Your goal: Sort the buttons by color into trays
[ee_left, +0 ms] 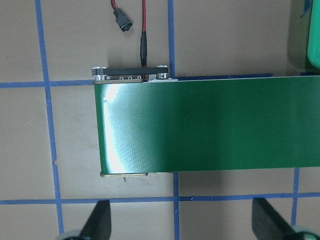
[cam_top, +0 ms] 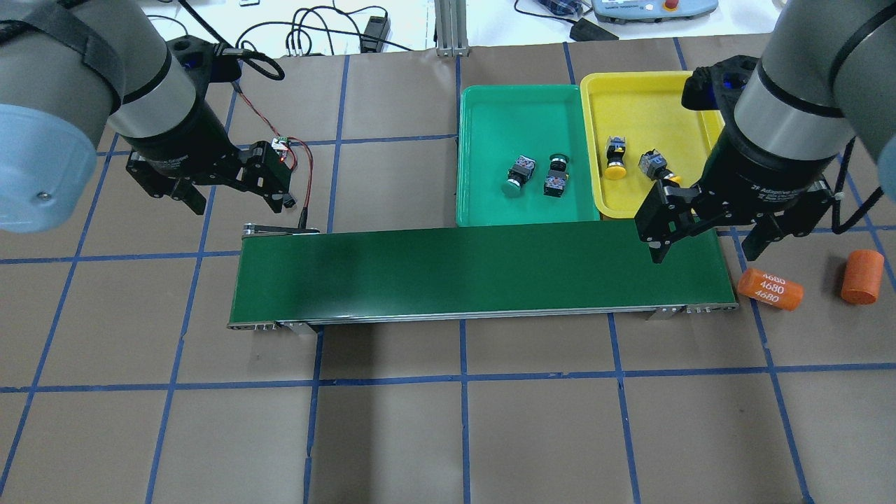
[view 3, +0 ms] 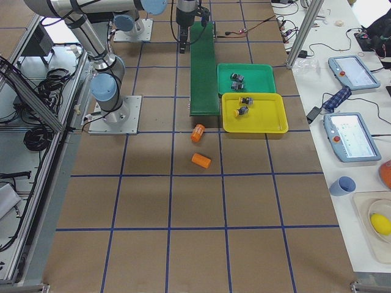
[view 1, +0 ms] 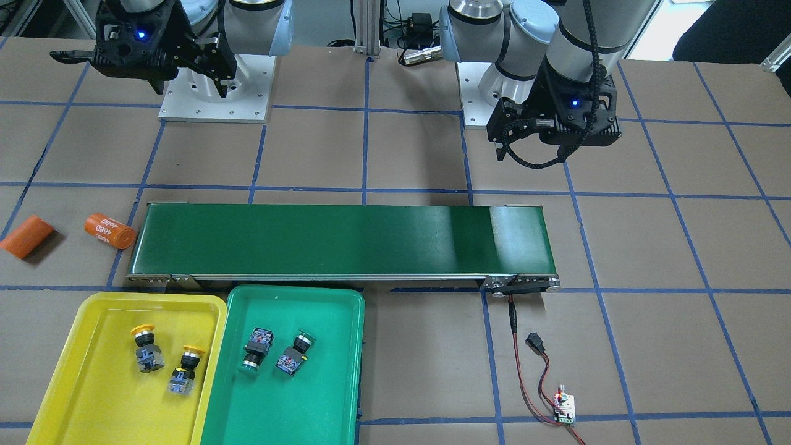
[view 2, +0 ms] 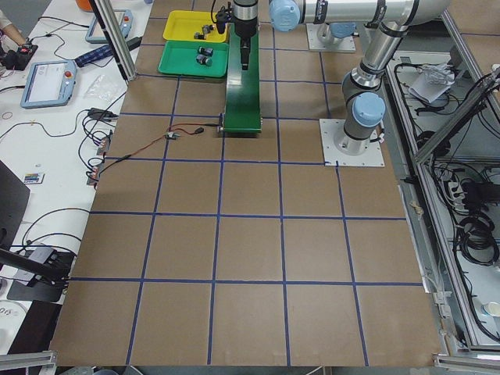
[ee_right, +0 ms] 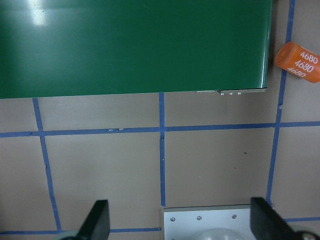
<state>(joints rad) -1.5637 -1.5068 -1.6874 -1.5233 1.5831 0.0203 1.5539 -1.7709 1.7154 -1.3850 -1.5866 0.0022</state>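
Hovering over the brown, blue-taped table (cam_top: 392,434), my left gripper (cam_top: 234,201) hangs above the far left end of the belt with its two black fingers spread wide and nothing between them. Just beyond it, thin red and black wires run to a small circuit board (view 1: 565,408) lying flat on the table. Stretching rightward below me is the long conveyor belt (cam_top: 476,273), a smooth, slightly glossy dark-green band on a metal frame. On its far side, touching its edge, sits the green tray (cam_top: 490,94), shallow plastic with rounded corners. It holds a green-capped button (cam_top: 516,176) on its side with the cap toward me, and just right of it a second green button (cam_top: 558,175) with the cap turned away. The yellow tray (cam_top: 651,91), the same shape, sits flush against the green one's right side. It carries one yellow-capped button (cam_top: 615,157) and another yellow button (cam_top: 658,168), both tipped over on blocky black-and-blue bodies. My right gripper (cam_top: 707,241) hangs over the belt's right end, fingers parted and empty. Farthest right, two matte orange cylinders (cam_top: 770,288) (cam_top: 862,276) rest on the table.
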